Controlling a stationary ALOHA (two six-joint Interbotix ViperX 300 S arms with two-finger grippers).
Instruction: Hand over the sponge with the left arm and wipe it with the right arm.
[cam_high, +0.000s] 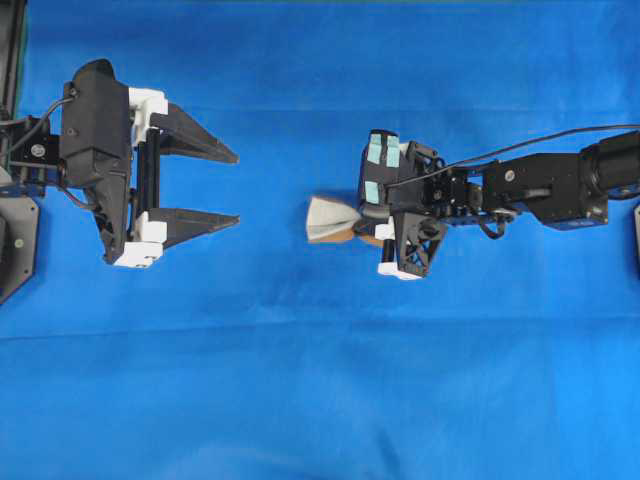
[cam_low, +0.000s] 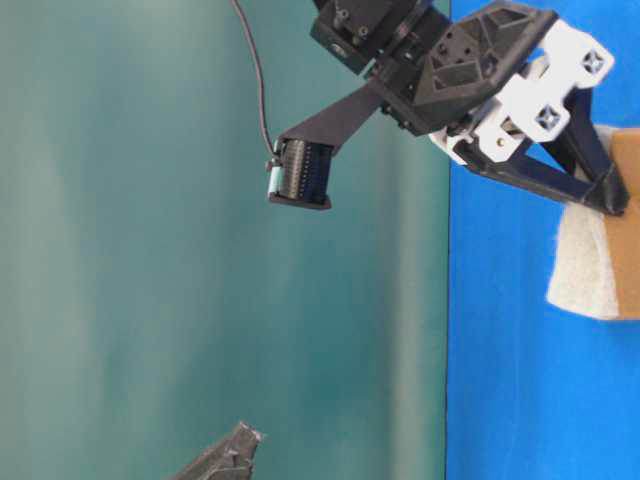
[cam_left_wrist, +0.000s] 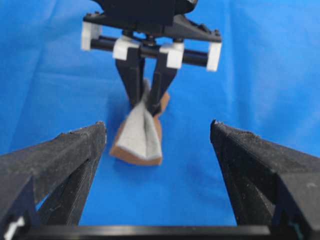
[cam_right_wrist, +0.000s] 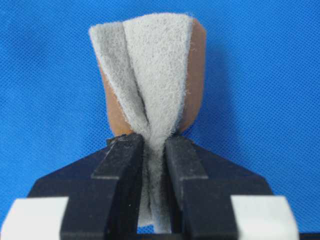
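With the right arm's fingers (cam_right_wrist: 154, 165) pinched hard on the sponge (cam_right_wrist: 150, 75), the step in hand looks like the wiping, and doing it well depends on that grip. From the right wrist view the two black fingers squeeze the near end of the sponge so tightly that the block folds along its middle, the grey-white fuzzy face creased inward and the orange-tan layer bulging at either side. Most of the sponge sticks out beyond the fingertips, free and fanned open. In my judgement, the arm should press that free end flat onto the desk (cam_high: 300, 380) and drag it in even strokes, keeping the pinch firm so the soft block does not slip or twist out. Too steep an angle would likely put the fingertips on the blue cloth rather than the scouring face.

Seen from overhead, the sponge (cam_high: 328, 218) lies near the middle of the desk, at the tips of the right arm (cam_high: 400, 200), pointing toward the left arm. The left arm's fingers (cam_high: 215, 188) are spread wide and hold nothing, well apart from the sponge; its wrist view shows the sponge (cam_left_wrist: 140, 135) centred between them, farther off.
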